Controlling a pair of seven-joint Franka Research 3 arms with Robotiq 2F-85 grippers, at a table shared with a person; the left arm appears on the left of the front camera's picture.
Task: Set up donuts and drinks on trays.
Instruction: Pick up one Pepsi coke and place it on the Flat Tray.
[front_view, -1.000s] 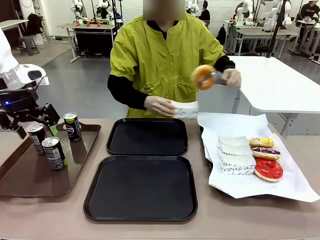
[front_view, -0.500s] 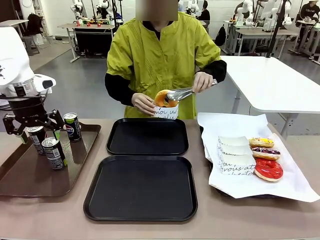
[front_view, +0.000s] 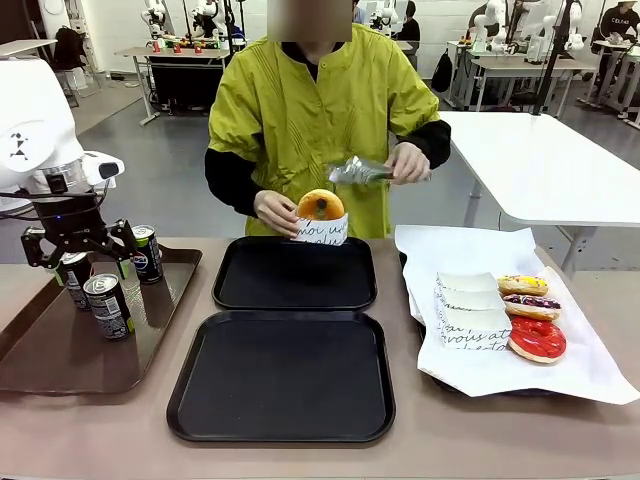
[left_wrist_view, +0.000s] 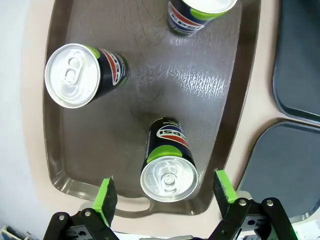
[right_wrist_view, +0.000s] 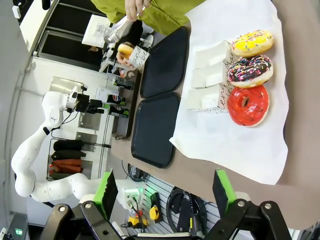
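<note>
Front view is bright with even overhead room light, soft faint shadows and a mild sheen on the near black tray (front_view: 280, 375); the person's tongs (front_view: 358, 172) are smeared by motion. Left wrist view is sharp, with a broad glare patch on the brown tray (left_wrist_view: 200, 85), shiny can tops (left_wrist_view: 167, 178) and bent edges. Right wrist view is heavily fisheye-warped, with the white paper (right_wrist_view: 240, 140) near blown out and the far background soft.

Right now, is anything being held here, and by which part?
The left gripper and right gripper are open and empty. The person's hand holds a donut by its paper sleeve; the other hand grips tongs.
</note>
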